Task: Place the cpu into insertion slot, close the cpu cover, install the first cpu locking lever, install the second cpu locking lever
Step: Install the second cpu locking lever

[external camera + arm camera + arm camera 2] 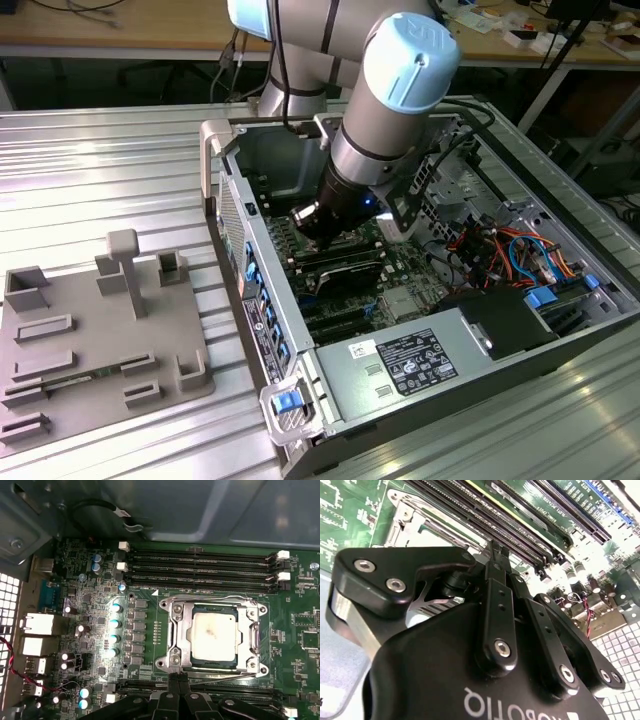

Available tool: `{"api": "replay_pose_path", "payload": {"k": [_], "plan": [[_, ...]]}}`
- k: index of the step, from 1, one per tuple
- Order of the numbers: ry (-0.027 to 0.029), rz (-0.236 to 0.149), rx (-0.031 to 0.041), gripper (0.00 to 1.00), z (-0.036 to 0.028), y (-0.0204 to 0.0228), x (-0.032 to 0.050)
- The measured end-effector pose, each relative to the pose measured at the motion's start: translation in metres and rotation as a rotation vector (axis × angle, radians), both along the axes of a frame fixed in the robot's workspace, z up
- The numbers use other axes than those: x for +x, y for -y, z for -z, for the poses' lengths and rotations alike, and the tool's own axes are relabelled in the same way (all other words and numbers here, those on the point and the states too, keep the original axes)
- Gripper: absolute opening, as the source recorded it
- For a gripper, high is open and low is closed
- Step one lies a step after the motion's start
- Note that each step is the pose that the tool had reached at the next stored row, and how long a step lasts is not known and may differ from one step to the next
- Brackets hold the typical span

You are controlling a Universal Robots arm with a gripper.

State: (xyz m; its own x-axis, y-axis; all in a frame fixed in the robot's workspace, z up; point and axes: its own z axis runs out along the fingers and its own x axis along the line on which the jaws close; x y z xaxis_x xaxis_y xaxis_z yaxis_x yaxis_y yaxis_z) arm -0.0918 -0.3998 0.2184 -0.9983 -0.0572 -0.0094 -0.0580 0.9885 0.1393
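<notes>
First wrist view: the cpu (pixel 214 636) is seated under the closed cover (pixel 176 630); the gripper (pixel 176 680), fingers pressed together, should be pushed squarely against the lever (pixel 220 676).

Arm's reaching down into the open computer case (pixel 262 330), its wrist low over the green motherboard (pixel 400 262). The grey-labelled power-supply box (pixel 405 365) lies along the near edge, orange and blue cables (pixel 510 245) toward the exterior view's right. A grey fixture plate (pixel 95 335) lies on the ribbed metal table (pixel 110 170), on the exterior view's left.
</notes>
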Motion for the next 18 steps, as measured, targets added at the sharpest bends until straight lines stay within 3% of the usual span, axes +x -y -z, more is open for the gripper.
{"api": "replay_pose_path", "payload": {"k": [5, 13, 18], "plan": [[-0.0003, 0.0, 0.0008, 0.11, 0.0037, 0.0, -0.0038], [-0.0003, 0.0, 0.0078, 0.11, 0.006, -0.0003, -0.0075], [-0.0014, 0.0, 0.0083, 0.11, 0.01, -0.0054, -0.0076]]}}
